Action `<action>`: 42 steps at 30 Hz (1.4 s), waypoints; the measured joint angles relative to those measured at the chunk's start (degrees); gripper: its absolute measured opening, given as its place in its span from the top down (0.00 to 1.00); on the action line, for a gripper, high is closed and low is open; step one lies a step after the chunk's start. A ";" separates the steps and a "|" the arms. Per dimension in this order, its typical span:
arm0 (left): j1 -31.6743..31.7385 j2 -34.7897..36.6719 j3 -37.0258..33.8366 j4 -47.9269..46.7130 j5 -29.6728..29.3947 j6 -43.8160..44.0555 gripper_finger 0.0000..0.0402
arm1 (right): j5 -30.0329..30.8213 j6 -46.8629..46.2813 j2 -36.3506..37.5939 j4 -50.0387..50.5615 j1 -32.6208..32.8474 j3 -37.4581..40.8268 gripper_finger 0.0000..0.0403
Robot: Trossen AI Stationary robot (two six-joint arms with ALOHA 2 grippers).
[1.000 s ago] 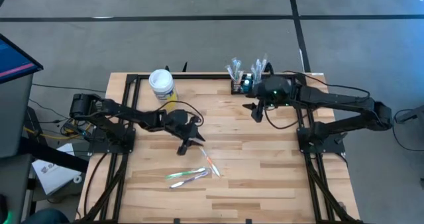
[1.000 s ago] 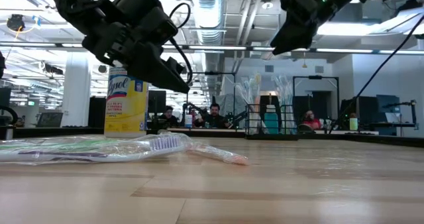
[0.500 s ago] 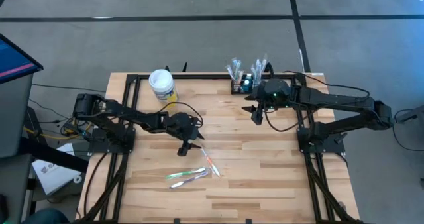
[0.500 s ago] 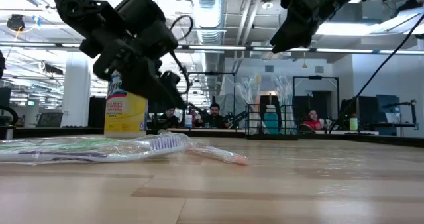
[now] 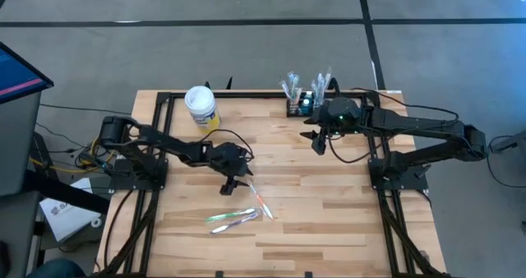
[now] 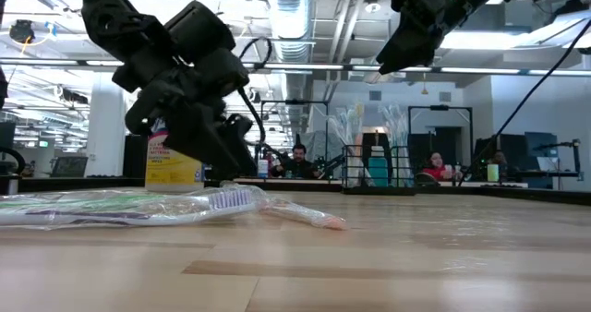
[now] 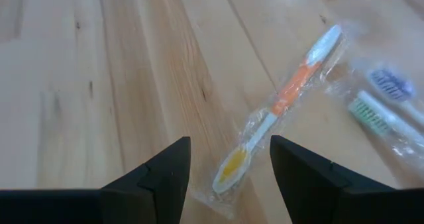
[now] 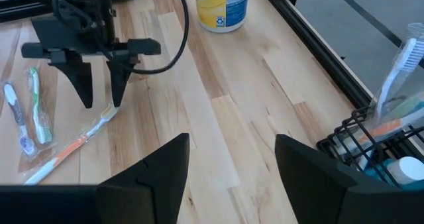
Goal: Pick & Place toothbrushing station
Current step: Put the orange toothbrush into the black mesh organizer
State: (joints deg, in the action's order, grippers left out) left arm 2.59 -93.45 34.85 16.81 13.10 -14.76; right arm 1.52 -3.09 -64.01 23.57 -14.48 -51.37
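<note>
Left gripper (image 5: 233, 182): low over the middle of the surface (image 5: 329, 212), jaws spread wide and holding nothing, the yellow head end of the orange toothbrush (image 7: 278, 103) lying between their tips.
Right gripper (image 5: 316, 140): raised near the far edge, jaws wide and empty, just in front of the station.
Toothbrushing station (image 5: 302, 105): black wire-mesh caddy at the far edge, right of centre; wrapped toothbrushes stand up out of it – in the right wrist view only its corner shows, cut off by the frame.
Orange toothbrush: in a clear wrapper, lying flat near the middle of the surface.
Other toothbrushes (image 5: 234, 220): a green one and a blue-and-white one, wrapped, side by side toward the near edge; any print on the wrappers is too small to read.
Wipes tub (image 5: 200, 106): white lid, yellow label, at the far edge left of centre; in the low view the left arm hides most of the label, so the brand cannot be read.
Room: seated people beyond the far edge – small and indistinct.
</note>
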 joint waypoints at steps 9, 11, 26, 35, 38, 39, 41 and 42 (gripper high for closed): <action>0.07 -4.95 -0.04 0.44 -0.21 -0.02 0.50 | 0.01 0.00 -0.02 0.00 0.47 0.00 0.47; 0.07 -5.37 -0.02 0.65 -0.21 -0.03 0.50 | 0.00 0.00 -0.02 0.00 0.85 0.00 0.47; 0.07 -5.44 0.06 0.27 -0.59 -0.04 0.74 | 0.00 0.02 -0.02 0.00 1.44 0.00 0.47; 0.07 -5.25 0.09 -0.19 -0.73 -0.02 0.91 | 0.00 0.04 -0.02 0.00 1.44 0.00 0.47; 0.07 -5.25 0.09 -0.18 -0.86 0.00 0.90 | 0.00 0.03 -0.02 0.00 1.44 0.00 0.47; 0.07 -5.25 0.09 -0.16 -1.10 0.00 0.88 | 0.01 0.04 -0.02 0.00 1.44 0.00 0.47; -0.06 -4.87 0.07 -0.44 -2.19 0.26 0.86 | 0.01 0.04 -0.02 0.00 1.53 0.00 0.47; -0.07 -4.34 -0.05 -0.93 -2.72 0.35 0.86 | 0.01 0.04 -0.02 0.01 1.72 0.00 0.47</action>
State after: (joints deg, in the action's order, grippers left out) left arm 2.52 -97.79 34.80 15.88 10.38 -14.42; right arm 1.52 -3.05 -64.03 23.58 -12.76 -51.37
